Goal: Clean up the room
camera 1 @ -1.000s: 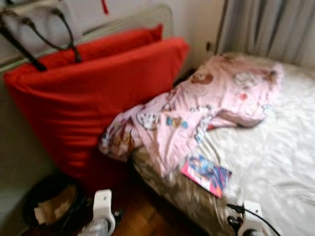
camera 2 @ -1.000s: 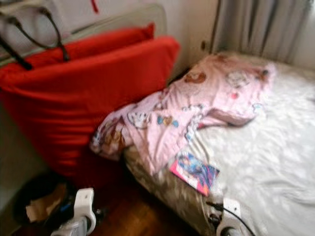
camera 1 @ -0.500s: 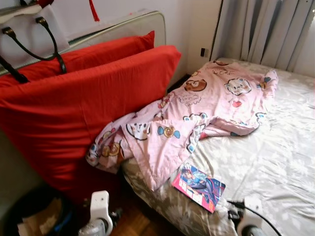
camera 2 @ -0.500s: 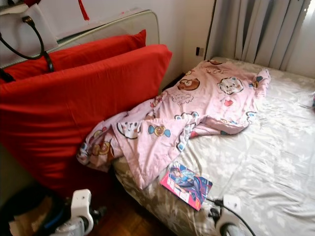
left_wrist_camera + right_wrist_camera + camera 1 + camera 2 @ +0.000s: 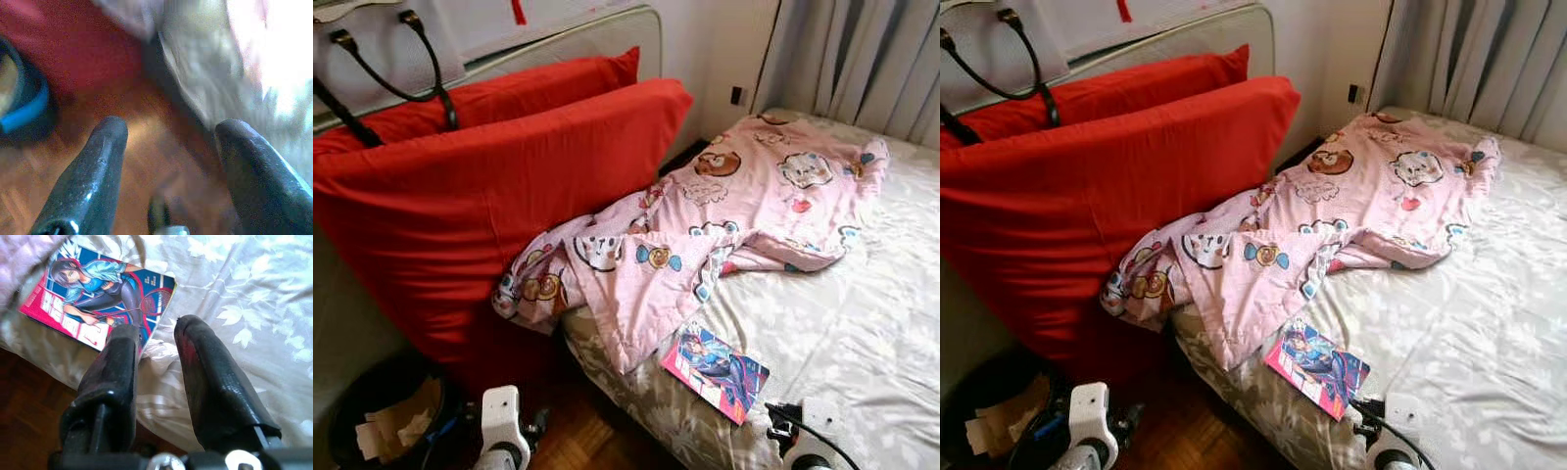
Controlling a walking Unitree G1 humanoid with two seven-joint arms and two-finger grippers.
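Since a moment ago the camera and both grippers shift; nothing on the bed moves. Right gripper [image 5: 154, 335], fingers slightly parted and holding nothing, hovers beside the glossy blue-and-pink comic book [image 5: 100, 296] at the edge of the floral-sheeted bed [image 5: 862, 323]. Left gripper [image 5: 168, 142] hangs spread over the wooden floor [image 5: 142, 147]. Risk: a nudge slides the book off.

Handbag [image 5: 382, 49] cut off by the top edge, bin [image 5: 386, 416] partly hidden behind the left arm, curtain [image 5: 862, 54] cropped at the top, bed [image 5: 862, 323] running off the right edge, left wrist view blurred, book [image 5: 100, 298] clear of the pink blanket [image 5: 724, 225]
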